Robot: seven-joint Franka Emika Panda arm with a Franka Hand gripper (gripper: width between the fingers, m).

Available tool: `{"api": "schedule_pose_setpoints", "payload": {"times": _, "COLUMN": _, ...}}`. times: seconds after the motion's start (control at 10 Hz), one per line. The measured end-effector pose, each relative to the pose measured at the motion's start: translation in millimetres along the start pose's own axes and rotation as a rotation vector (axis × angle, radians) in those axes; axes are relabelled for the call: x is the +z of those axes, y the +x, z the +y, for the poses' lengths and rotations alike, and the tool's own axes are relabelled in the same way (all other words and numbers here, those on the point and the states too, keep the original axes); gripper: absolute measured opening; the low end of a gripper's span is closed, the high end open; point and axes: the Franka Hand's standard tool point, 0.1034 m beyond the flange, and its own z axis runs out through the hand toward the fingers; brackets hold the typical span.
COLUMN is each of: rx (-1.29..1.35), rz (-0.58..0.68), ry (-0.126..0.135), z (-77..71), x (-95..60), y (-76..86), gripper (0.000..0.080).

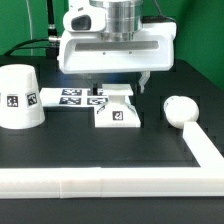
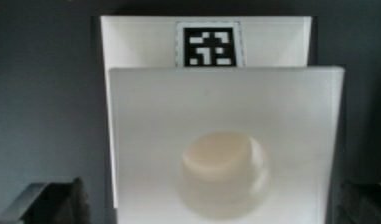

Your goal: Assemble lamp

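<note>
The lamp's square white base [image 1: 118,112] lies on the black table at the middle, with a tag on its front face. In the wrist view the base [image 2: 213,110] fills the frame, with its tag and round neck showing. My gripper [image 1: 121,88] hangs just above the base's far part, open, with a dark finger on each side of the base [image 2: 201,205]; it holds nothing. The tapered shade [image 1: 20,97] stands at the exterior view's left. The round bulb [image 1: 178,108] lies at the exterior view's right.
The marker board [image 1: 72,97] lies flat just beside the base, toward the exterior view's left. A long white border rail [image 1: 110,182] runs along the near edge and up the right side of the table.
</note>
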Motion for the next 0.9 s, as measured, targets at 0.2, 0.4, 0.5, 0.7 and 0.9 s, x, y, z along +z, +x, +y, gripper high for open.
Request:
{"api": "schedule_pose_setpoints", "payload": {"times": 0.2, "rx": -0.005, "rz": -0.001, "ry": 0.0, "z": -1.4, "x": 0.3, "y": -0.3, "gripper": 0.0677}}
{"api": "schedule_pose_setpoints", "payload": {"times": 0.4, "rx": -0.006, "rz": -0.001, "ry": 0.0, "z": -1.5, "x": 0.2, "y": 0.0, "gripper": 0.0531}}
{"api": "schedule_pose_setpoints", "payload": {"times": 0.5, "rx": -0.006, "rz": -0.001, "ry": 0.0, "z": -1.6, "x": 0.2, "y": 0.0, "gripper": 0.0531}}
{"api": "schedule_pose_setpoints", "payload": {"times": 0.7, "rx": -0.006, "rz": -0.001, "ry": 0.0, "z": -1.6, "x": 0.2, "y": 0.0, "gripper": 0.0531}}
{"api": "schedule_pose_setpoints", "payload": {"times": 0.9, "rx": -0.006, "rz": -0.001, "ry": 0.0, "z": -1.6, "x": 0.2, "y": 0.0, "gripper": 0.0531}}
